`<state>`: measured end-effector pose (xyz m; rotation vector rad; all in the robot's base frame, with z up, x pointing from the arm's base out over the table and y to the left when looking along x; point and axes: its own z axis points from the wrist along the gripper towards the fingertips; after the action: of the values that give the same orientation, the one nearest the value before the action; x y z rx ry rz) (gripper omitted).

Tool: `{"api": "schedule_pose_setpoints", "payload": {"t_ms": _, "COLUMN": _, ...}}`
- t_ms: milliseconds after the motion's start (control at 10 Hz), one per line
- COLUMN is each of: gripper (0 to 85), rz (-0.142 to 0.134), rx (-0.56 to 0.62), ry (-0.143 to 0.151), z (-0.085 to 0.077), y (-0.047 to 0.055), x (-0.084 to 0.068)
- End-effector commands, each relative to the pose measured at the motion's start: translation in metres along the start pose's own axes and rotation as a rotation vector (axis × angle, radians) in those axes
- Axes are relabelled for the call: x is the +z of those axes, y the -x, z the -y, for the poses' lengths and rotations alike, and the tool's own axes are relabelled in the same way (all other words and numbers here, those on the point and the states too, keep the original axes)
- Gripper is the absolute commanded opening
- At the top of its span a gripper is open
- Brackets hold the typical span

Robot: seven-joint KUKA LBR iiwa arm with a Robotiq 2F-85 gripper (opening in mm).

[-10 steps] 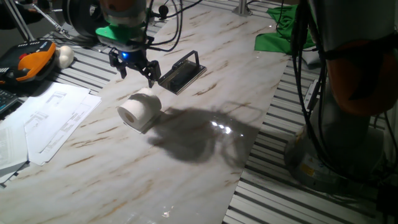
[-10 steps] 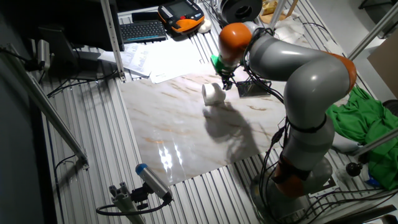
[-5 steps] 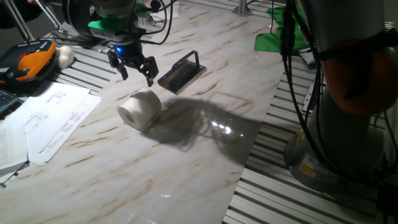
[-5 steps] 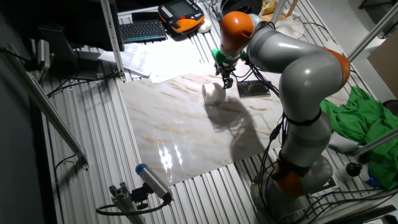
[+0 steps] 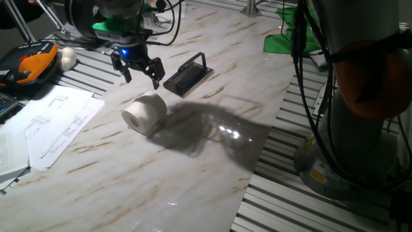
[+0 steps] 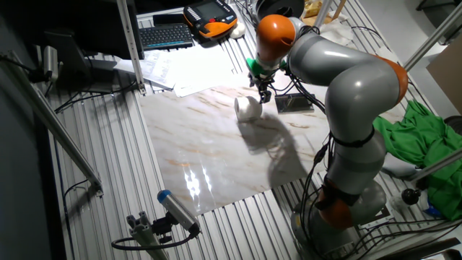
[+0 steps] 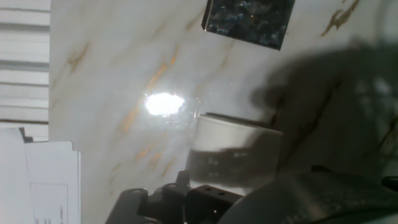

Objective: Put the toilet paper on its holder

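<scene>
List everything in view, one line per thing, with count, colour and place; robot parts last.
toilet paper: 1, white, lying on its side on the marble board.
holder: 1, dark, on the board beyond the roll.
marble board: 1, white with tan veins, on the slatted table.
paper sheets: several, white, beside the board.
pendant: 1, orange and black, past the sheets.
ball: 1, white, beside the pendant.
keyboard: 1, black, near the pendant.
green cloth: 1, by the arm's base.
arm: 1, grey and orange.
gripper: 1, black, open, above the roll.

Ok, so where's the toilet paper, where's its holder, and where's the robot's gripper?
toilet paper (image 5: 144, 113): one fixed view, on the roll's curved side.
holder (image 5: 187, 78): one fixed view, on the flat dark base.
gripper (image 5: 140, 72): one fixed view, midway between its fingertips, open above the marble board.
</scene>
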<state>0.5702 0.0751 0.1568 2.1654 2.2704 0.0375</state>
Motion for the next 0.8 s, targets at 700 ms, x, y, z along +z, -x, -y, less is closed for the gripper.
{"api": "schedule_pose_setpoints", "payload": {"t_ms": 700, "gripper": 85.0, "rz": 0.015, "rx": 0.077, "ry": 0.030, "z": -0.007, "y": -0.011, "x": 0.043}}
